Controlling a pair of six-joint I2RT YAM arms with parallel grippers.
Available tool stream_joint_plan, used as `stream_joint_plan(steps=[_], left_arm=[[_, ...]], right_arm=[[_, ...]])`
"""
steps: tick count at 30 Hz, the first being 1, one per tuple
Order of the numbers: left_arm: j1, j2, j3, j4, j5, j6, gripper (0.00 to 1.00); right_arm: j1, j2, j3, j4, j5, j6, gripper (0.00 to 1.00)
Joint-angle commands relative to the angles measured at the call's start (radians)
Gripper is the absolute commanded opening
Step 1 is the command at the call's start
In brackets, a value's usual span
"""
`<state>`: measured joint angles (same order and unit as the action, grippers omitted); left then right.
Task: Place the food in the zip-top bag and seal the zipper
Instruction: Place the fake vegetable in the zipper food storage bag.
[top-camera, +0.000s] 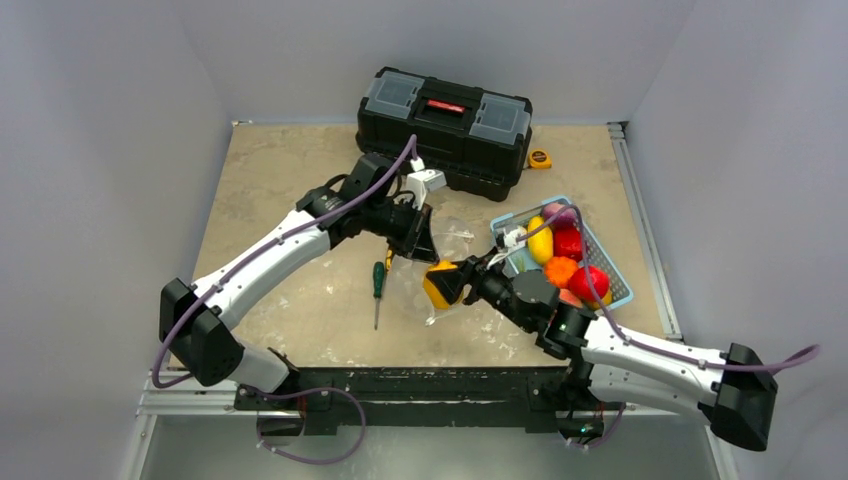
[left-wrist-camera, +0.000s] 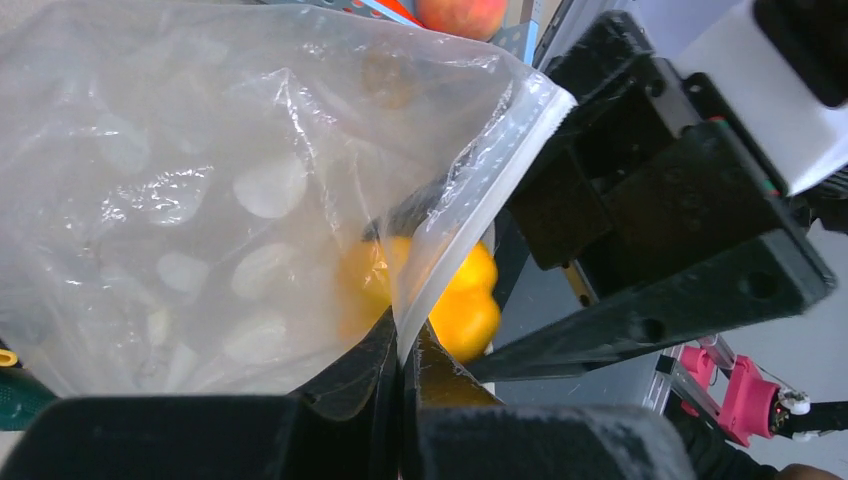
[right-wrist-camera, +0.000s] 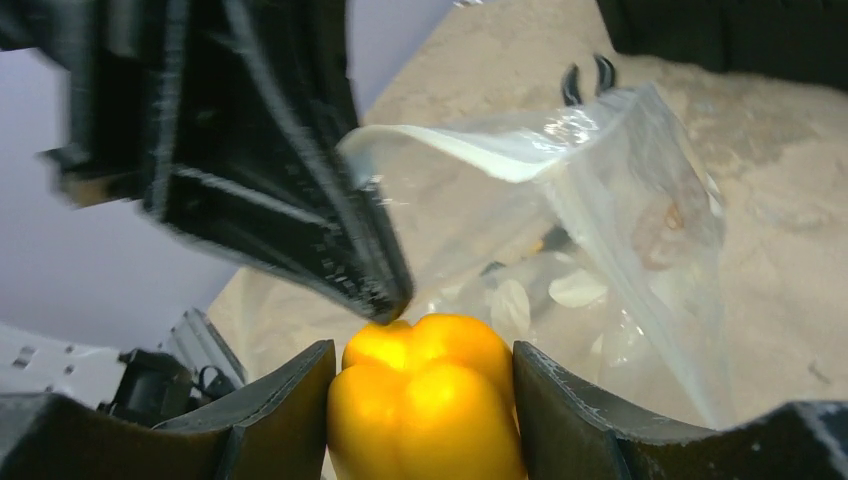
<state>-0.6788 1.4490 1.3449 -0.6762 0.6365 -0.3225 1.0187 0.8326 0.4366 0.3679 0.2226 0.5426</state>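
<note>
The clear zip-top bag (top-camera: 452, 243) with white dots is held up at mid-table. My left gripper (top-camera: 420, 240) is shut on its zipper edge; the left wrist view shows the jaws (left-wrist-camera: 403, 350) pinching the zipper strip (left-wrist-camera: 480, 190) of the bag (left-wrist-camera: 200, 200). My right gripper (top-camera: 445, 285) is shut on a yellow toy pepper (top-camera: 436, 287) at the bag's open mouth. In the right wrist view the pepper (right-wrist-camera: 430, 400) sits between the fingers, the bag (right-wrist-camera: 600, 230) just beyond. The pepper also shows in the left wrist view (left-wrist-camera: 465, 310). More food (top-camera: 566, 250) lies in the basket.
A light blue basket (top-camera: 622, 290) stands at the right beside my right arm. A black toolbox (top-camera: 445, 125) stands at the back, a small tape measure (top-camera: 540, 158) beside it. A green-handled screwdriver (top-camera: 378, 290) lies left of the bag.
</note>
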Motion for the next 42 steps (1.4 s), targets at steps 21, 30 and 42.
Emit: stream_joint_plan(steps=[21, 30, 42], left_arm=[[-0.063, 0.023, -0.016, 0.09, 0.119, -0.016, 0.0], [-0.051, 0.012, -0.007, 0.039, -0.067, -0.035, 0.0], [0.044, 0.049, -0.023, 0.071, 0.004, -0.119, 0.0]], right_arm=[[0.003, 0.071, 0.047, -0.021, 0.418, 0.567, 0.13], [0.002, 0.131, 0.266, -0.49, 0.217, 0.335, 0.87], [0.001, 0.052, 0.522, -0.919, 0.204, 0.27, 0.93]])
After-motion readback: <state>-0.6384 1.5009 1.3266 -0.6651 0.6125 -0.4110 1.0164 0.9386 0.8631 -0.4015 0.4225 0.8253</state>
